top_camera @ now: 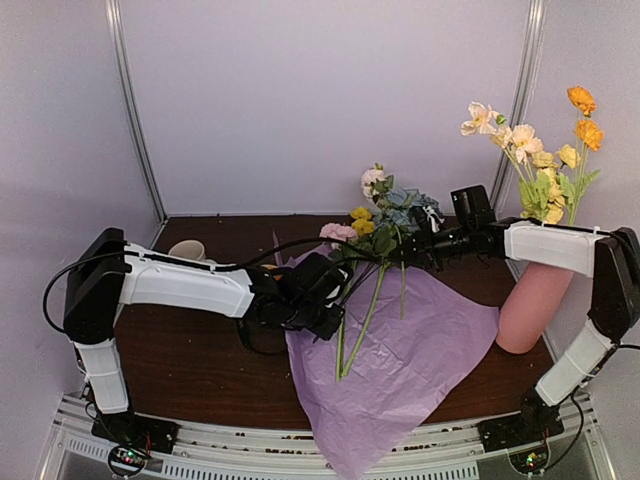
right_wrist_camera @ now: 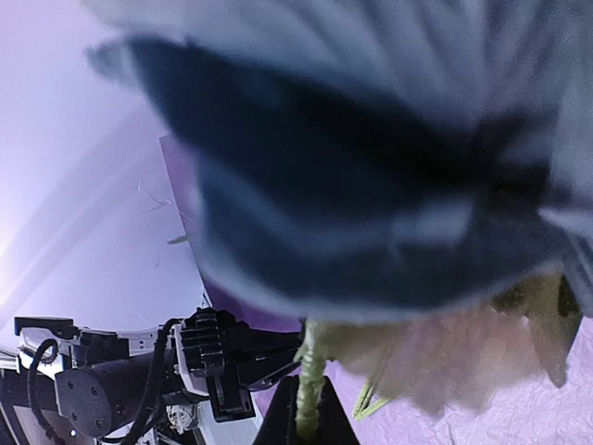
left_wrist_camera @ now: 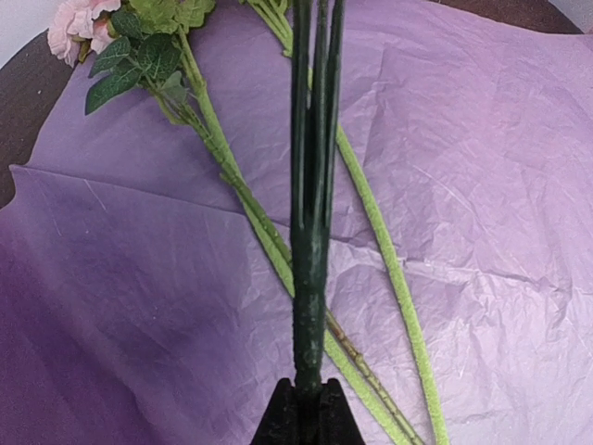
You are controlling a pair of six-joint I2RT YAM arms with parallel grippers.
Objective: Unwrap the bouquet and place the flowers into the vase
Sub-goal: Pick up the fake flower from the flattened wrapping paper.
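top view, left gripper (top_camera: 322, 305): over the far-left part of the spread tissue paper (top_camera: 420, 370); its jaws were hidden under the wrist here
top view, right gripper (top_camera: 410, 245): at the far edge of the paper, just under the blue bloom (top_camera: 405, 205); its grip was too small to read here
top view, vase (top_camera: 533, 305): to the right of the right gripper, just beside that arm's forearm; well apart from the left gripper; 1 cluster of peach, yellow and orange flowers (top_camera: 545, 160) already stood in it
top view, axis: the loose stems ran near to far, blooms at the far end; the right arm was the nearer to the vase, so the carry looked like a rightward swing with the stem end turned down
left wrist view, grip: jaws together on a dark stem bunch (left_wrist_camera: 310, 232) running straight away from the camera; paler stems (left_wrist_camera: 389, 269) lay crossed on the paper beneath; pink bloom (left_wrist_camera: 74, 28) at top left
right wrist view, grip: jaws clamped on 1 light green stem (right_wrist_camera: 310, 380); the blue bloom filled the upper right of the frame, blurred; vase not in view
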